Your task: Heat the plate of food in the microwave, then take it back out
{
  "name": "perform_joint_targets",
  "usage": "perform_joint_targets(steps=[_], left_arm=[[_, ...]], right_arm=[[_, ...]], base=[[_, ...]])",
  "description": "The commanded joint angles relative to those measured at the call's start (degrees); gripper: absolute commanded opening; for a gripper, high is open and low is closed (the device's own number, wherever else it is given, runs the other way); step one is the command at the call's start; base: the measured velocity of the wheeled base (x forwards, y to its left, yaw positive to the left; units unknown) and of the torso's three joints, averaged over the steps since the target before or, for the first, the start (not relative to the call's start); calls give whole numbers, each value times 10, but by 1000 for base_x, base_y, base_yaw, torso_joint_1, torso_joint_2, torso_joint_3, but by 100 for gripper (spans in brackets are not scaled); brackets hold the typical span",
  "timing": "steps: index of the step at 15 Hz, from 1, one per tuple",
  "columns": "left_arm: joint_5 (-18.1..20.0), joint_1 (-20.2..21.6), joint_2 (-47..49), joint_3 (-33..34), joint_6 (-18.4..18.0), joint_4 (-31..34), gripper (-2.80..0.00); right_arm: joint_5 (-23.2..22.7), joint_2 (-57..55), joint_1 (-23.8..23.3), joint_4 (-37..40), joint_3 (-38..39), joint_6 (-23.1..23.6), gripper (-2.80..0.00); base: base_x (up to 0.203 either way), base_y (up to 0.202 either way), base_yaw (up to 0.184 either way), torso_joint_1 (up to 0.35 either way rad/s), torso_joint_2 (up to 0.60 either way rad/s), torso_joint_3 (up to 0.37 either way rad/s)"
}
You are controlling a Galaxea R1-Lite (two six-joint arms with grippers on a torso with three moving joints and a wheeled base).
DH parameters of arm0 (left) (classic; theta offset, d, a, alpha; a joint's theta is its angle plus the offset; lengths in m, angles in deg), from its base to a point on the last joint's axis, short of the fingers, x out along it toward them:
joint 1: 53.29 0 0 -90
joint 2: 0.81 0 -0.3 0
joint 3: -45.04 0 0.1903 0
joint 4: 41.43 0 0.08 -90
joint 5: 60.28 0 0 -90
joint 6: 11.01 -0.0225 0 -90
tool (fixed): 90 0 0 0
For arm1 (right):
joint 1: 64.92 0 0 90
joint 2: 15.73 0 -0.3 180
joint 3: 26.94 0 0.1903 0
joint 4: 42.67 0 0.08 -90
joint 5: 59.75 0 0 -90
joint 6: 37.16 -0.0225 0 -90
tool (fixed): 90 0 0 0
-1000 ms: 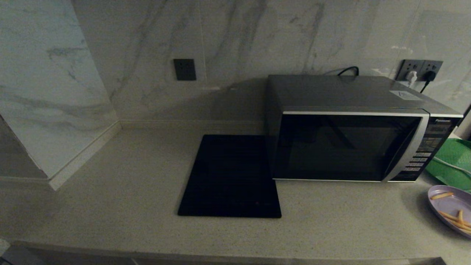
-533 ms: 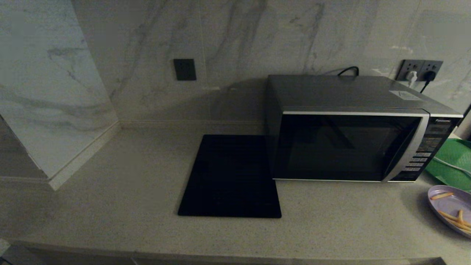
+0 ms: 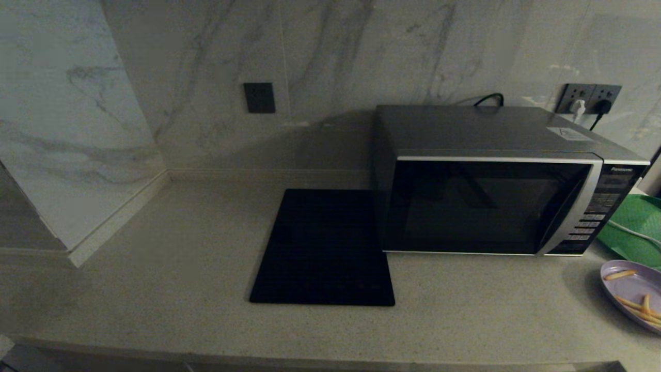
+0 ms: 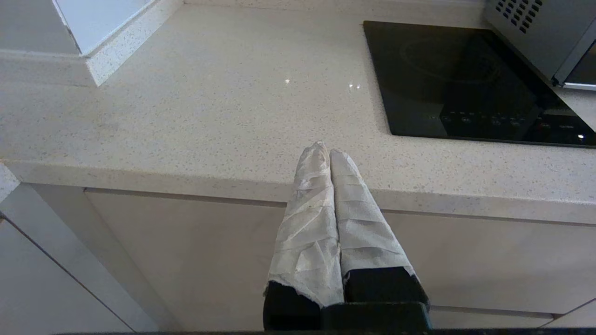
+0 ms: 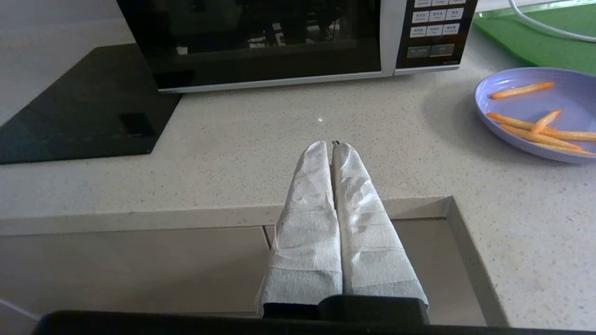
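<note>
The microwave [image 3: 490,196] stands at the back right of the counter with its dark glass door closed; its front also shows in the right wrist view [image 5: 260,42]. The plate of food [image 3: 634,294], pale lavender with a few orange fries, lies on the counter at the far right, in front of the microwave's button panel, and is also in the right wrist view [image 5: 526,104]. My right gripper [image 5: 331,145] is shut and empty at the counter's front edge, short of the plate. My left gripper [image 4: 325,150] is shut and empty at the front edge, left of the black mat. Neither arm shows in the head view.
A flat black square mat [image 3: 325,248] lies left of the microwave. A green tray [image 3: 632,227] with a white cable sits behind the plate. A marble wall corner [image 3: 77,155] juts in at the left. Wall sockets [image 3: 588,101] are behind the microwave.
</note>
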Motion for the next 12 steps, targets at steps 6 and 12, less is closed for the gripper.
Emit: perform_joint_targets(steps=[6, 12], left_arm=[[0, 0, 1, 0, 0, 0, -280], [0, 0, 0, 0, 0, 0, -280]], right_arm=[[0, -1, 0, 0, 1, -1, -280], [0, -1, 0, 0, 1, 0, -280]], base=[[0, 0, 0, 0, 0, 0], [0, 0, 0, 0, 0, 0]])
